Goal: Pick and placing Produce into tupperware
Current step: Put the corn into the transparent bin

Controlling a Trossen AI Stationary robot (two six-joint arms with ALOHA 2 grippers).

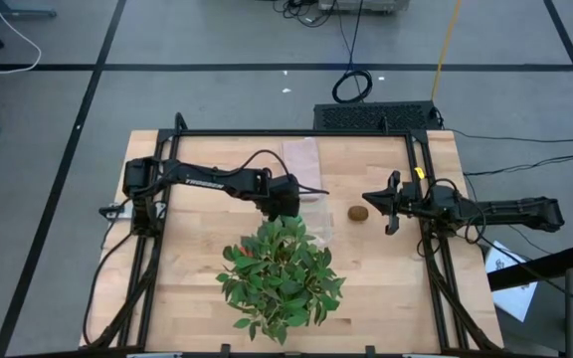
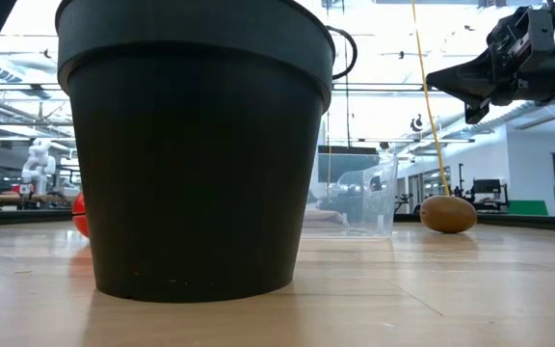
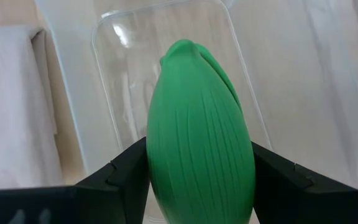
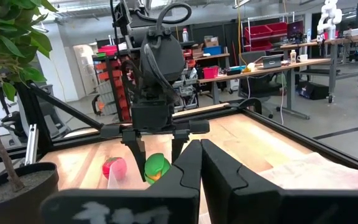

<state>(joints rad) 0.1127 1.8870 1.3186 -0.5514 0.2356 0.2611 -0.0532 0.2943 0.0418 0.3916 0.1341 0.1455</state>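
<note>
Gripping the bright green oval (image 3: 199, 134) between its two dark fingers (image 3: 120, 180), the left tool (image 4: 157, 152) hangs over the transparent tupperware (image 3: 166, 68), whose rounded rectangular rim shows directly beneath the ribbed green piece in the left wrist view. Seen from above, that left arm reaches in from the left edge of the wooden table (image 1: 187, 288) and ends just behind the leafy potted plant (image 1: 282, 273), near the table's middle. A pinkish-beige folded cloth (image 1: 301, 159) lies beside the tub, toward the far edge. The brown kiwi-like ball (image 1: 359, 212) sits on the table to the right of the tub, apart from it and just in front of the right tool (image 1: 374, 202), which is raised above the table with its fingers closed together and nothing between them. The small red round piece (image 4: 114, 167) rests on the table close to the green oval's side, as the right wrist view shows; in the low view it peeks out at the left of the plant's black pot (image 2: 196, 145), while the clear tub (image 2: 359, 202) and the kiwi (image 2: 448, 214) stand to the pot's right.
</note>
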